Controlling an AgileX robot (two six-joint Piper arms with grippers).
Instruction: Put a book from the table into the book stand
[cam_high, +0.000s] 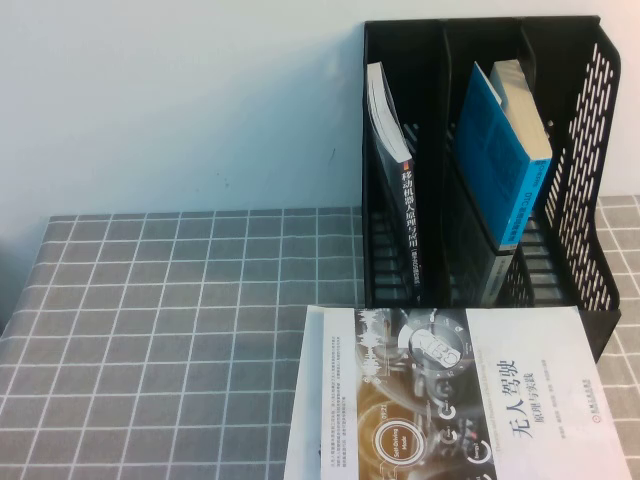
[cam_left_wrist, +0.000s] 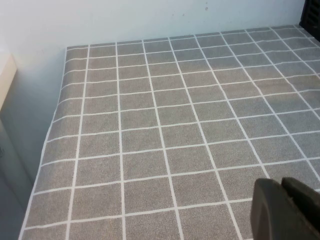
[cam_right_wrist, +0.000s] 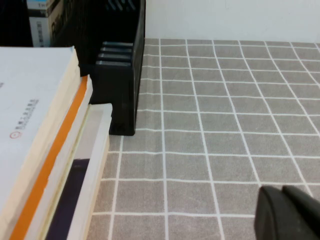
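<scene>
Book stack (cam_high: 455, 395) flat before book stand (cam_high: 490, 160) (two books inside); left pincer (cam_left_wrist: 287, 210), right pincer (cam_right_wrist: 290, 212) low over table, grip state unclear.

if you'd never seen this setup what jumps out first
The black book stand at the table's far right, holding a leaning blue book and a thinner dark-spined book. In front lies a stack topped by a large white book. Neither arm shows in the high view; left gripper and right gripper hover over bare cloth.
</scene>
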